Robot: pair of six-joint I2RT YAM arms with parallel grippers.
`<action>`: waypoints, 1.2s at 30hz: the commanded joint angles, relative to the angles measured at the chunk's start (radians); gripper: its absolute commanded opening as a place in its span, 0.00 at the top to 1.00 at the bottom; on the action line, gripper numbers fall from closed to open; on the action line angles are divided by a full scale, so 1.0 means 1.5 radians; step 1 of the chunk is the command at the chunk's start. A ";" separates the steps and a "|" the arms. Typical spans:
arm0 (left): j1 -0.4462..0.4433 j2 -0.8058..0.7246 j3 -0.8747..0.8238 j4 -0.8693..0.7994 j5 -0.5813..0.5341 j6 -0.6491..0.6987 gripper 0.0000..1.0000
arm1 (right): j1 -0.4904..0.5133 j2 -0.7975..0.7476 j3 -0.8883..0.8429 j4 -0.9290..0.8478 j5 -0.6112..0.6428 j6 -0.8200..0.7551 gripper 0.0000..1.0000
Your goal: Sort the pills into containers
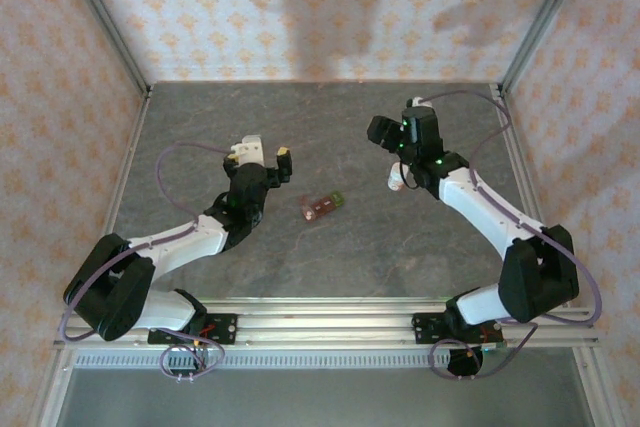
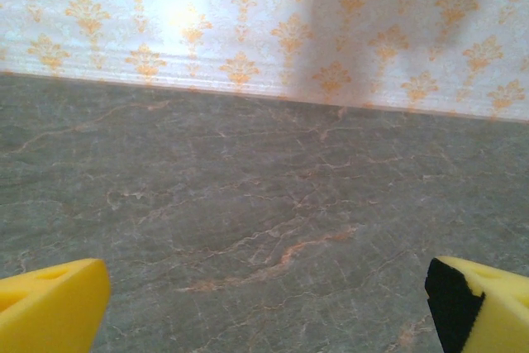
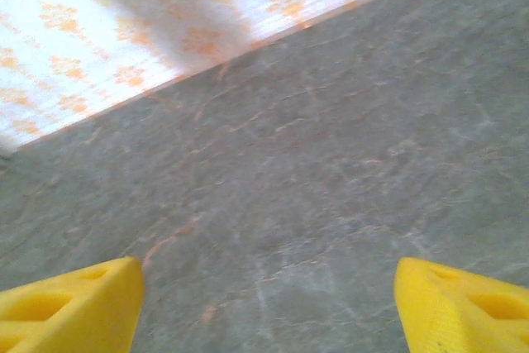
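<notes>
One strip of containers (image 1: 322, 207), brownish-red with a green end, lies on the table (image 1: 400, 257) near its middle; its contents are too small to tell. One whitish item (image 1: 398, 183), perhaps a bottle, sits by the right arm (image 1: 480, 205). The left gripper (image 2: 264, 307) and right gripper (image 3: 269, 303) both gape, empty.

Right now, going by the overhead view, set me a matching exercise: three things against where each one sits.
Things:
A. containers strip
B. white bottle
C. left gripper

Places:
1. close beside the right arm, near its wrist
2. centre, between the two arms
3. left of centre, jaws wide open

Pairs: A-2, B-1, C-3
</notes>
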 commanded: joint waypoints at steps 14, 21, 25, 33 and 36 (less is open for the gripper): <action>0.100 -0.015 0.122 -0.347 0.161 -0.147 0.00 | 0.118 0.080 0.034 -0.152 -0.132 -0.072 0.22; 0.102 0.048 0.170 -0.417 0.248 -0.142 0.00 | 0.134 0.166 0.036 -0.182 -0.121 -0.091 0.24; 0.102 0.088 0.190 -0.438 0.271 -0.142 0.02 | 0.146 0.202 0.040 -0.190 -0.120 -0.103 0.25; 0.102 0.162 0.226 -0.480 0.313 -0.114 0.24 | 0.166 0.231 0.041 -0.195 -0.113 -0.116 0.26; 0.101 0.181 0.234 -0.486 0.332 -0.111 0.40 | 0.172 0.240 0.042 -0.199 -0.101 -0.119 0.26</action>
